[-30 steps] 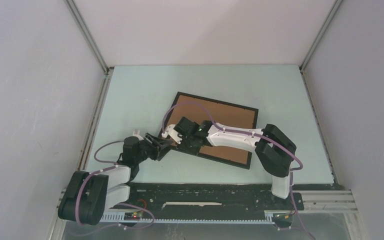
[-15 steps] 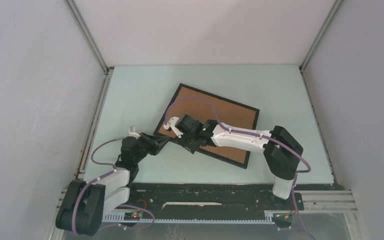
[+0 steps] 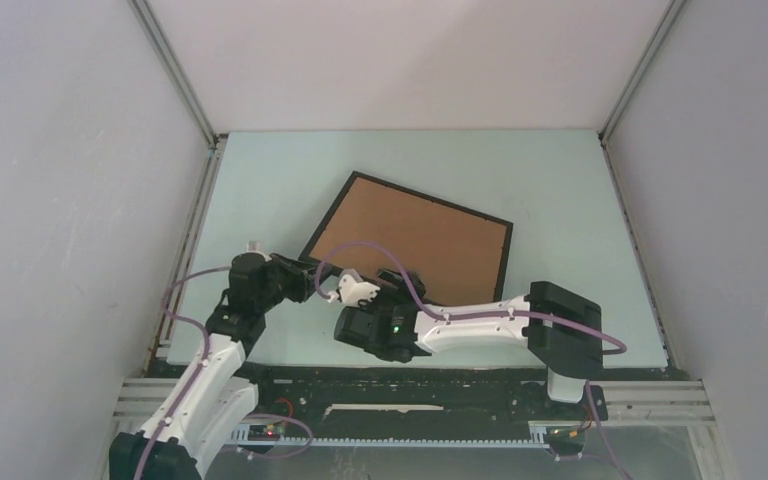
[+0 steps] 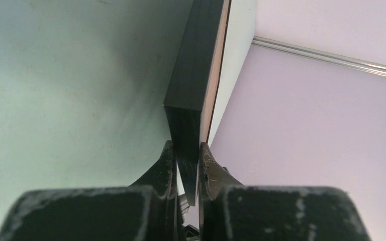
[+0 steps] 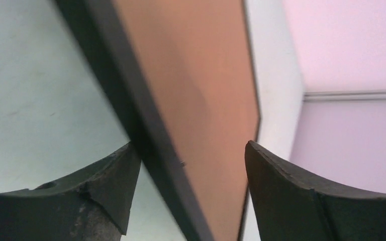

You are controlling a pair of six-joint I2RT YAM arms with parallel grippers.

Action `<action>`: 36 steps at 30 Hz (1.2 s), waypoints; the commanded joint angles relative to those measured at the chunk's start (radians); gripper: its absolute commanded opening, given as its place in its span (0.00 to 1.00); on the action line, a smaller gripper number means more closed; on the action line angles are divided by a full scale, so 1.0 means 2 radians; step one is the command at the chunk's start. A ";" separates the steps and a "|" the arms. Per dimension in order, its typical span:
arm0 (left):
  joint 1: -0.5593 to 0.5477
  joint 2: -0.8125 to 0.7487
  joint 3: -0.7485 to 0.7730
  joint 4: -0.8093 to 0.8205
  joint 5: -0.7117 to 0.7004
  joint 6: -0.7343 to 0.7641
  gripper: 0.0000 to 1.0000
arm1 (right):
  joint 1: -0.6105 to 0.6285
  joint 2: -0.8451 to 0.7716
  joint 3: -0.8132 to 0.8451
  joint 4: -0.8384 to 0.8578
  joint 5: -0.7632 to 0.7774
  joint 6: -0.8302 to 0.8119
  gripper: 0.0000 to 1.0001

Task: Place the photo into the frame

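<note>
The frame (image 3: 431, 197) is held tilted, its near edge off the table, its black rim around a brown cardboard board (image 3: 410, 245) that faces up. My left gripper (image 3: 305, 278) is shut on the frame's near-left corner. In the left wrist view the gripper (image 4: 186, 150) has the black rim (image 4: 193, 65) pinched between both fingers. My right gripper (image 3: 385, 290) stands open by the frame's near edge. In the right wrist view the rim (image 5: 130, 110) and board (image 5: 201, 90) run between the spread jaws of this gripper (image 5: 190, 145). The photo is out of view.
Pale walls close the table (image 3: 280, 190) in on the left, back and right, with metal rails along the side edges. The black base strip (image 3: 410, 385) runs along the near edge, and purple cables loop over both arms.
The left gripper has shut on the frame's corner. The right gripper has opened and risen. The frame has been raised at its near edge.
</note>
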 commanded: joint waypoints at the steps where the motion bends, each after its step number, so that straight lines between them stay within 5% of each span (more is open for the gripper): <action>1: 0.002 -0.004 0.069 -0.069 0.000 0.014 0.00 | 0.008 -0.010 0.005 0.029 0.132 -0.010 0.77; 4: 0.004 -0.006 0.078 -0.070 0.008 0.011 0.00 | 0.003 -0.015 0.018 0.008 0.127 -0.003 0.58; 6: 0.005 -0.013 0.090 -0.071 0.007 0.020 0.04 | -0.005 -0.022 0.019 0.018 0.121 -0.012 0.34; 7: 0.005 -0.018 0.105 -0.080 -0.004 0.038 0.20 | -0.009 -0.027 0.020 0.026 0.118 -0.021 0.15; 8: 0.007 -0.020 0.132 -0.099 -0.018 0.068 0.46 | -0.013 -0.034 0.024 0.031 0.117 -0.029 0.02; 10: 0.013 -0.016 0.214 -0.184 -0.066 0.161 0.93 | -0.019 -0.053 0.041 0.039 0.102 -0.057 0.00; 11: 0.014 -0.010 0.264 -0.249 -0.099 0.208 0.99 | -0.024 -0.063 0.055 0.038 0.089 -0.066 0.00; 16: 0.014 -0.018 0.411 -0.371 -0.248 0.341 1.00 | -0.114 -0.121 0.181 -0.082 -0.089 -0.026 0.00; 23: 0.014 -0.090 0.392 -0.333 -0.270 0.384 1.00 | -0.393 -0.155 0.334 -0.182 -0.540 0.104 0.00; 32: 0.014 -0.068 0.345 -0.311 -0.204 0.375 1.00 | -0.717 -0.138 0.361 -0.175 -0.765 0.247 0.00; 36: 0.014 -0.074 0.330 -0.299 -0.198 0.373 1.00 | -0.810 -0.189 0.243 -0.081 -0.826 0.336 0.00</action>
